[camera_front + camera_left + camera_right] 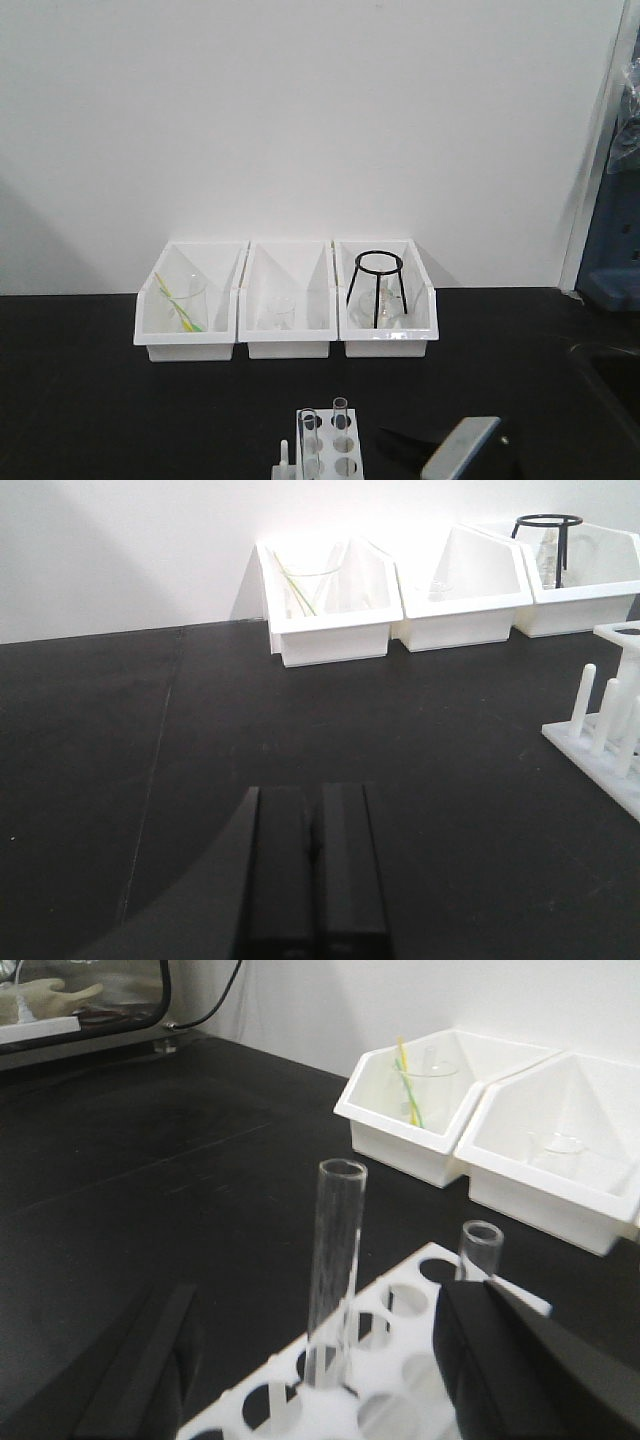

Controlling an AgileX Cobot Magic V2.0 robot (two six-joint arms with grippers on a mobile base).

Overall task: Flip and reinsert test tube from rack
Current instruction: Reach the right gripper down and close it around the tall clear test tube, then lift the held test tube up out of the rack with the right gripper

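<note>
On the left, our left gripper [315, 880] hangs over the black table [120, 780], its fingers pressed together on nothing. The rack [588, 743] stands well off to its right, with the thin pegs on the side facing that gripper.

Along the wall behind, we see three white bins. The left bin [190, 348] holds a beaker [190, 300] and a yellow-green stick [178, 305]. The middle bin [290, 346] holds a small glass [280, 315]. The right bin [388, 346] holds a black wire tripod [378, 288].

Further right, a tall test tube [335, 1260] stands upright in a hole of the rack. It is between the spread fingers of our right gripper [320, 1370] and touches neither. A second tube [480, 1248] stands just beside the right-hand finger [520, 1370].

We cannot make out any print on the glassware at this size.
</note>
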